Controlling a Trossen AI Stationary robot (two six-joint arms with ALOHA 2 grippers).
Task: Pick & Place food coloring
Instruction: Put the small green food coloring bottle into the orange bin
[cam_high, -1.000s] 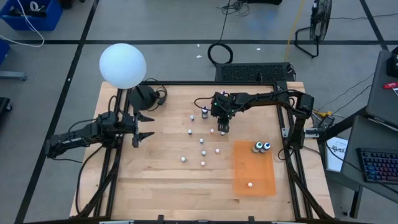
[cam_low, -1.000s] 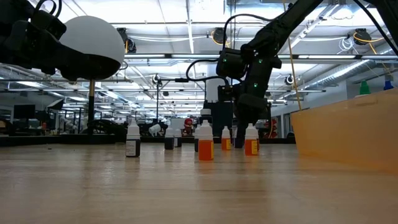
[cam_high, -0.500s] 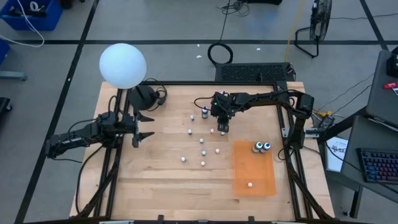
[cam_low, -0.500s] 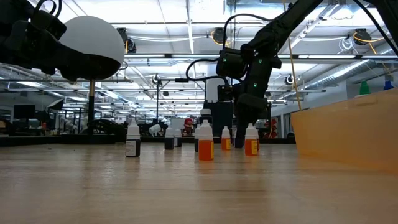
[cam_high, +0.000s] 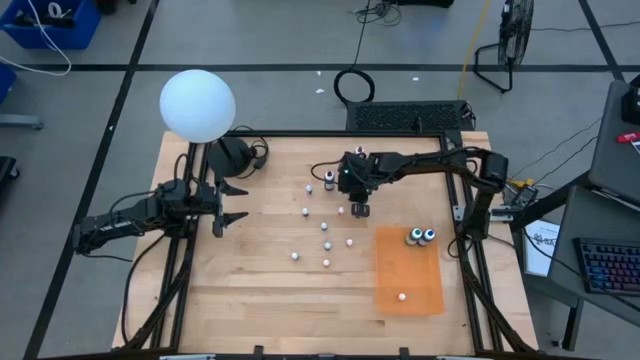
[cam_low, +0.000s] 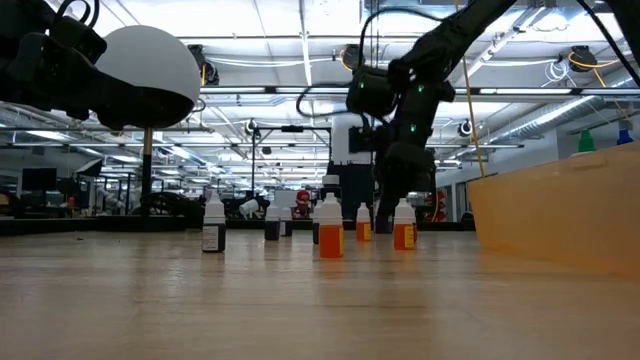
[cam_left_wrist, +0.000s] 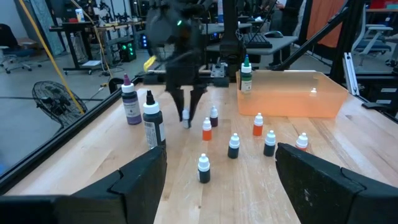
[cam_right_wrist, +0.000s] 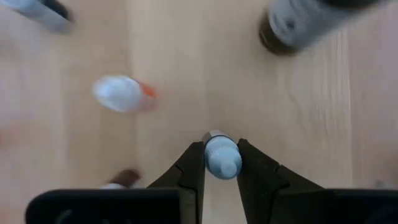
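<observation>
R tool has lifted w/ small bottle pinched.

Two dark jointed arms with looping black cables and small green lights.

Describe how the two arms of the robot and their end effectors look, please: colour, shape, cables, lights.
Both arms are dark, jointed and slim. The left end effector has two black pointed fingers. The right end effector has narrow dark fingers that widen toward the base. Black cables loop over the right arm, and small green lights glow on its wrist.
</observation>
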